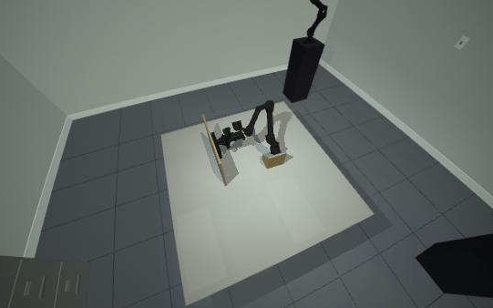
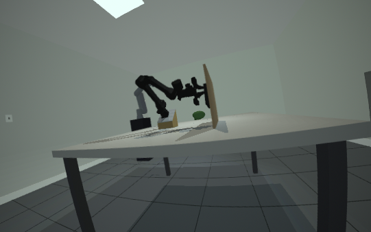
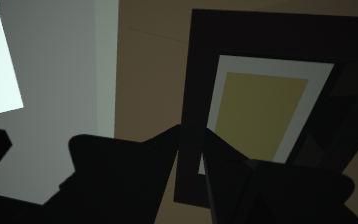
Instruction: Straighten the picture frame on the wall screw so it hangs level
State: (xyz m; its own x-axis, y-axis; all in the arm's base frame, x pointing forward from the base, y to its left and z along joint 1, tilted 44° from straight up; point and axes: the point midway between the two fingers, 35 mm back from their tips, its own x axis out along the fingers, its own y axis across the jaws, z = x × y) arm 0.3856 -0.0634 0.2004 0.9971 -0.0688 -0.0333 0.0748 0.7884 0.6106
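Note:
The picture frame [image 1: 219,154] [image 2: 207,99] [image 3: 199,90] is dark, with a white mat and an olive-yellow picture. It hangs on the upright wooden board [image 1: 222,175] [image 2: 214,113] [image 3: 150,75]. My gripper [image 1: 218,142] [image 2: 203,90] [image 3: 191,130] is shut on the frame's left bar as the wrist view shows it, low on that bar. In the wrist view the frame's sides look slanted, but that view is oblique, and I cannot tell whether it is level. The screw and the notched strip are hidden.
The board stands on the pale table [image 1: 246,237] [image 2: 288,137]. My arm's base is on a tan block [image 1: 274,161] [image 2: 168,125]. A green round object [image 2: 199,114] shows behind the arm. A black pedestal [image 1: 302,68] with another arm stands beyond the table.

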